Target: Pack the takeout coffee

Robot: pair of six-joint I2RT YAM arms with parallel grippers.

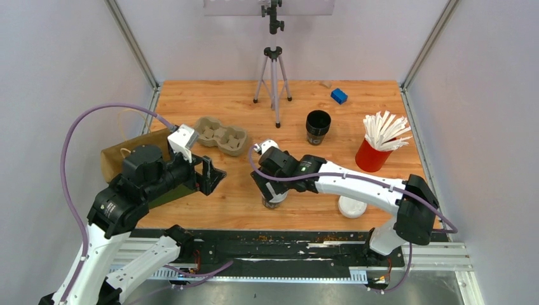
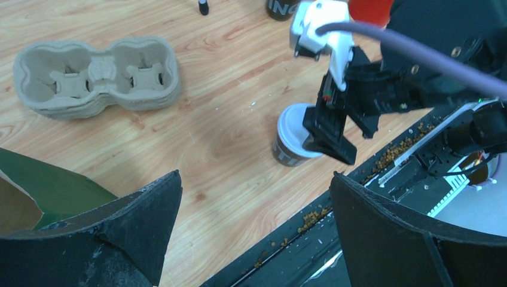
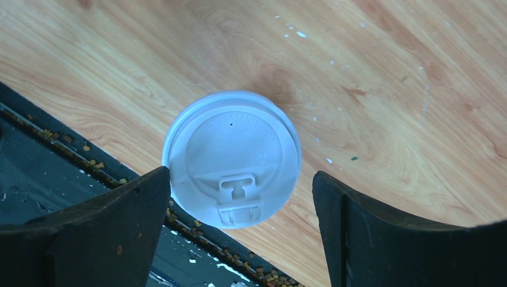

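Note:
One takeout coffee cup (image 1: 274, 203), dark with a white lid, stands upright near the table's front edge. It also shows in the left wrist view (image 2: 289, 146), and its lid (image 3: 232, 156) fills the right wrist view. My right gripper (image 1: 273, 192) hangs open just above it, one finger on each side of the lid and neither touching it. It also shows in the right wrist view (image 3: 239, 182) and the left wrist view (image 2: 344, 128). My left gripper (image 1: 213, 178) is open and empty, left of the cup, as the left wrist view (image 2: 256, 178) shows. The second coffee cup stands farther back on the table.
A cardboard cup carrier (image 1: 221, 135) lies behind the left gripper, also in the left wrist view (image 2: 98, 78). A brown paper bag (image 1: 124, 157) lies at the left. Also on the table: second coffee cup, red cup of white sticks (image 1: 375, 152), loose white lid (image 1: 351, 207), tripod (image 1: 274, 82), blue block (image 1: 339, 96).

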